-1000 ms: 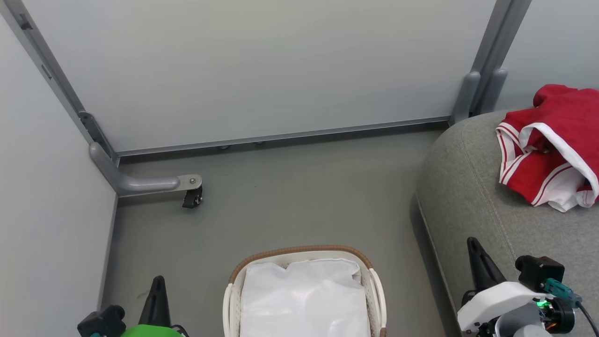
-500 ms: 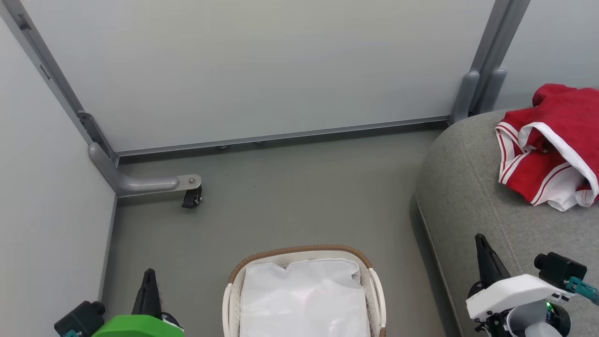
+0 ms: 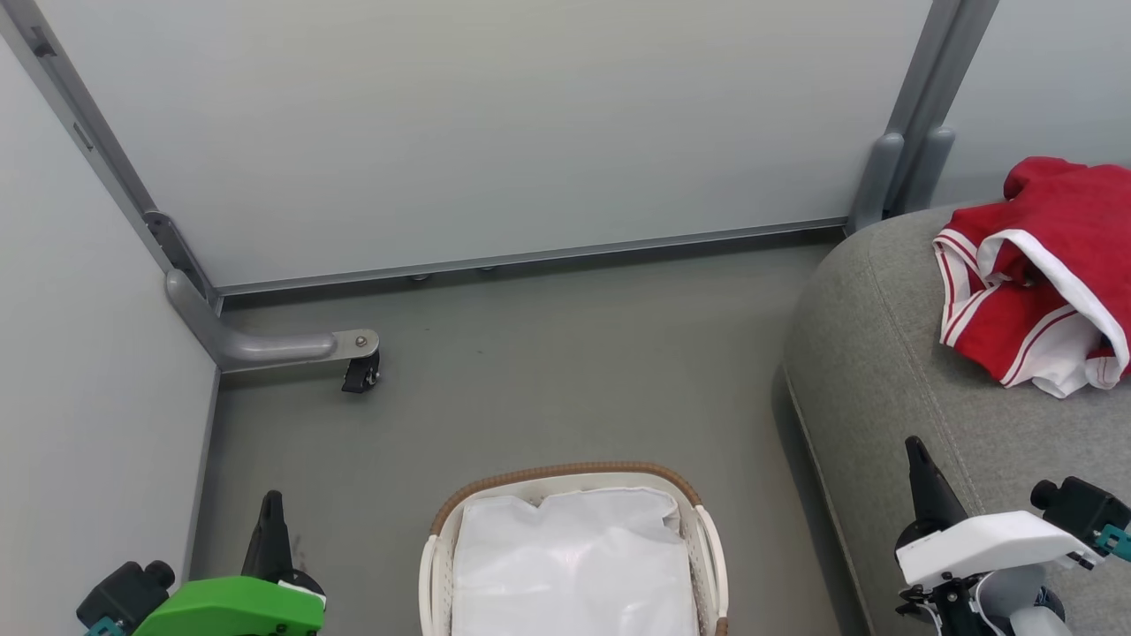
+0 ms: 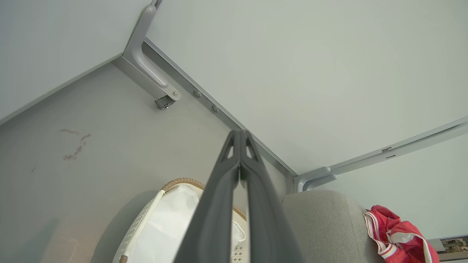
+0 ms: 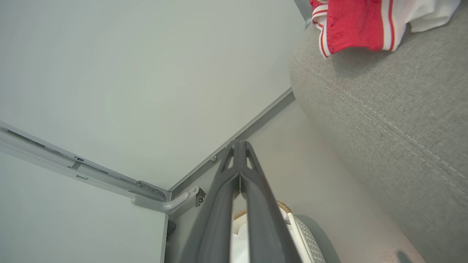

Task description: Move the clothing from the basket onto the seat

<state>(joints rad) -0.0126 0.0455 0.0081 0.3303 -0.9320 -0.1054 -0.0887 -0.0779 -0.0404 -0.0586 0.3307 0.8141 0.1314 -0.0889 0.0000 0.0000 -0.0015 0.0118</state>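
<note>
Reporting both sets of jaws pressed together, finger against finger, with nothing held in either.

Left gripper (image 3: 269,512): fingers point forward above the grey floor (image 3: 548,371). Its wrist view confirms the two fingers meet at the tips with nothing between them.

Right gripper (image 3: 916,455): fingers likewise meet at the tips, empty. It sits over the near part of the seat (image 3: 884,371), close to the rounded corner and the stitched seam.

Basket (image 3: 565,471): stands on the floor between my two grippers, to the right of the left one and to the left of the right one, touching neither. Its brown woven rim faces away from me. Inside I see the white liner (image 3: 574,565), rumpled, with no red fabric on it.

Clothing (image 3: 1043,265): lies in a crumpled red heap with white stripes and trim on the seat, ahead of my right gripper and to its right, well apart from the fingertips. It is far from my left gripper, beyond the basket. I cannot tell whether the heap is one garment or two.

Ahead of both grippers a pale wall panel (image 3: 486,132) meets the floor; a small caster (image 3: 360,375) stands ahead of the left gripper.
</note>
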